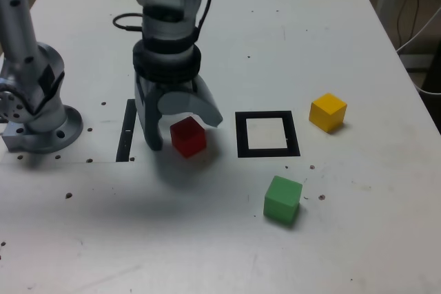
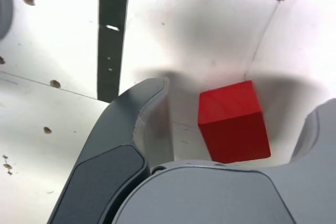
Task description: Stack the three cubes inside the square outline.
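A white, speckled worktop [image 1: 241, 253] is marked with a thick black square outline [image 1: 294, 144]. The red matte cube [image 1: 188, 137] is flanked by the spread grey hand [image 1: 187, 129]. The yellow matte cube [image 1: 328, 111] and green matte cube [image 1: 282, 199] are seen near the outline, in the exterior view at its right and below it.

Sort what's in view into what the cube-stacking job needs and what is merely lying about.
Needed for the job:
- red cube, between the open jaws of the gripper
- yellow cube
- green cube
- square outline

Just lying about:
- narrow black strip
- thin black cable by the arm
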You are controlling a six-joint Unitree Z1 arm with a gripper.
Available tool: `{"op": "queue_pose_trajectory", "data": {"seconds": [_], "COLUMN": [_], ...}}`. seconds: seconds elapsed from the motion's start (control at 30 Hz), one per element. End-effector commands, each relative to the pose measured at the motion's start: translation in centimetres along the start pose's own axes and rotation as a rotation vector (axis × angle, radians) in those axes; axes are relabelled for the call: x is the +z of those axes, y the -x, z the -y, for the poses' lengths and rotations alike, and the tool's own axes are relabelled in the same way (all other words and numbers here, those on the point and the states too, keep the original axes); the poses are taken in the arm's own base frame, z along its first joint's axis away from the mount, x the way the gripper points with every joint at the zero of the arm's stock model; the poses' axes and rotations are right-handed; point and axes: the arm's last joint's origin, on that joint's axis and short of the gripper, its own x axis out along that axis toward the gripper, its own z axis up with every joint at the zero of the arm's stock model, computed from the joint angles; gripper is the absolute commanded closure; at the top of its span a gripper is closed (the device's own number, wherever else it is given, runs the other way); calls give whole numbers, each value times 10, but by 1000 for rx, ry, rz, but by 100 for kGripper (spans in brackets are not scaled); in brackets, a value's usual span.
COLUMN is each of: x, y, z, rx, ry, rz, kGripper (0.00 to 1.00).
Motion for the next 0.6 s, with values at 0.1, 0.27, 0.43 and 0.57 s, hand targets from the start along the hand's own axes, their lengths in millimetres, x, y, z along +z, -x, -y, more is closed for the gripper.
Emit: {"op": "queue_pose_trajectory", "data": {"seconds": [0.1,0.27,0.43,0.57], "x": [-1,2,7,11], "y": [-1,-2,-6,-8], "z": [-1,1,4,5], "rx": [0,-9,-12,-12], "ry": [5,5,2,-2], "rz": [-13,-7,-2,-4], "kGripper": [22,24,24,24]}}
